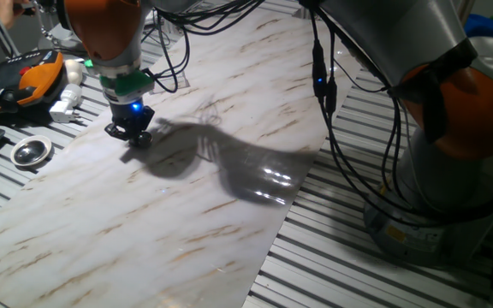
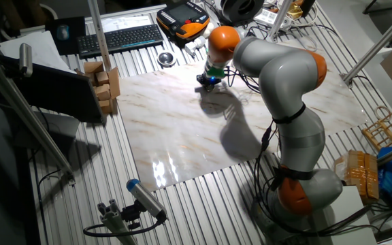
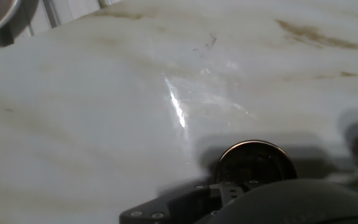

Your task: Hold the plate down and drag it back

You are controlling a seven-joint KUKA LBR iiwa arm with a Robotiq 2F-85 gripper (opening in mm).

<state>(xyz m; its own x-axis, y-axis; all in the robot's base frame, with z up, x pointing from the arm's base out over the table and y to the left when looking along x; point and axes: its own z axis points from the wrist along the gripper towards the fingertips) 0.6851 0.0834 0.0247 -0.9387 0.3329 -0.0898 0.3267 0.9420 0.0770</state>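
Hanging low over the marble-patterned board (image 1: pixel 187 205), the gripper (image 1: pixel 130 131) sits close above its surface near the far left edge, and whether its fingers are spread or pressed together cannot be made out in any view, nor whether they press on anything. Seen from the hand view, the plate (image 3: pixel 255 163) is a small round disc with a bright rim and a dark centre, at the gripper's fingertips, right at the hand's dark body, which cuts off its lower part. From the two fixed views the plate shows at the gripper's fingertips; a larger round metal dish (image 1: pixel 31 151) lies apart on the slatted table (image 1: pixel 358 265), off the board's left edge.
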